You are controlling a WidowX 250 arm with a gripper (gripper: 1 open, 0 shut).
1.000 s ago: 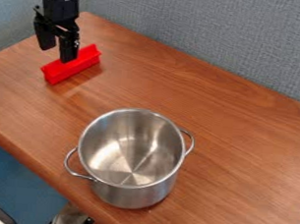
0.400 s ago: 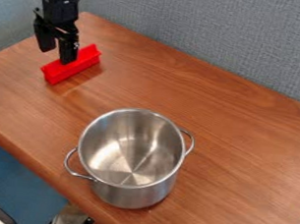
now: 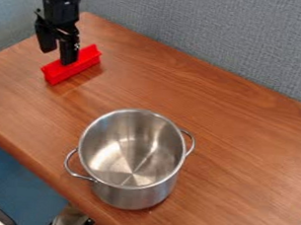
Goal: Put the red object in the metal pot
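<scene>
The red object (image 3: 71,66), a long bright red bar, lies flat on the wooden table (image 3: 232,122) at the far left. Right over its middle hangs my black gripper (image 3: 56,49), open, one finger (image 3: 69,51) down at the bar's middle and the other to its left. Nothing is held. The metal pot (image 3: 132,157), shiny and round with two loop handles, stands empty near the table's front edge, well to the right of and nearer than the bar.
A grey-blue wall (image 3: 227,32) runs behind the table. The table's left corner edge (image 3: 6,57) lies close to the bar. A dark object (image 3: 67,222) shows below the table's front edge.
</scene>
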